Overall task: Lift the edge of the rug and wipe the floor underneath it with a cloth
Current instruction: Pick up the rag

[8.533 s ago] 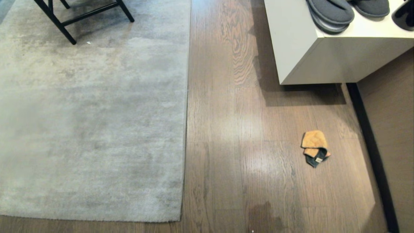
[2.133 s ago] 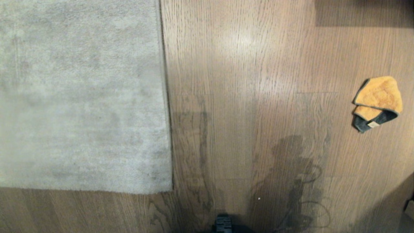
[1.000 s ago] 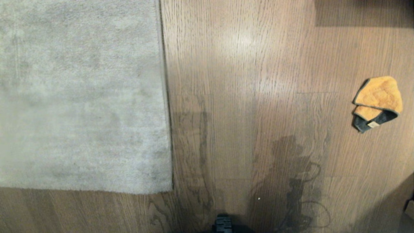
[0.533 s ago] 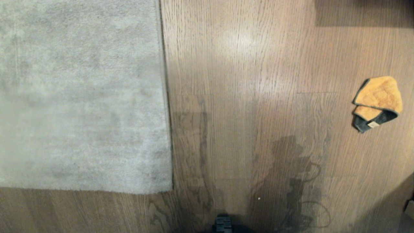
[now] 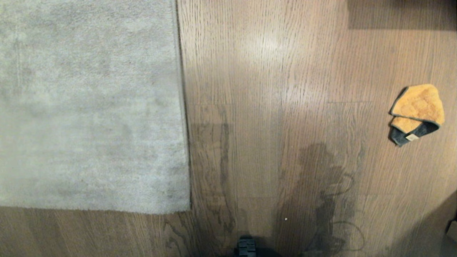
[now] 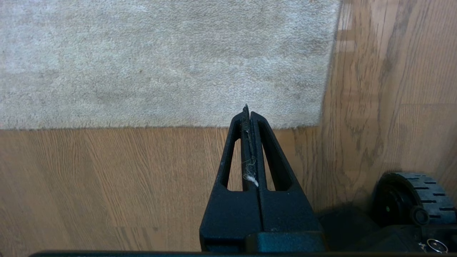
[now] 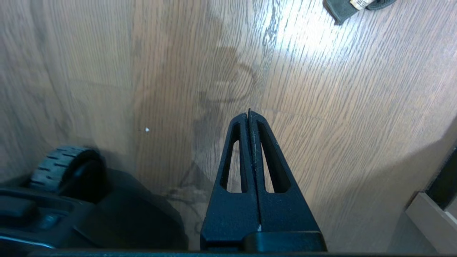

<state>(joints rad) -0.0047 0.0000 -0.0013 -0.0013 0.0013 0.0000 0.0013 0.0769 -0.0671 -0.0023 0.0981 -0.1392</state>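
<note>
A light grey rug lies flat at the left; its rug edge (image 5: 182,107) runs straight down to a corner (image 5: 188,210). Brown wood floor (image 5: 271,107) fills the rest. The cloth (image 5: 417,112), orange and fluffy with dark trim, lies folded on the floor at the far right; only its dark trim end (image 7: 351,8) shows in the right wrist view. My left gripper (image 6: 247,111) is shut and empty, hanging over the floor just short of the rug edge (image 6: 160,125) near its corner. My right gripper (image 7: 249,113) is shut and empty above bare floor, well short of the cloth.
My base's wheels show beside each gripper (image 6: 416,200) (image 7: 66,171), and a dark part of the base (image 5: 246,248) sits at the bottom middle. A pale furniture corner (image 7: 432,221) is at the right. A furniture shadow (image 5: 401,14) darkens the top right floor.
Over the last seconds the scene has held still; only the arm's shadow on the floor at the lower middle has stretched slightly forward. Much earlier the camera stood farther back.
</note>
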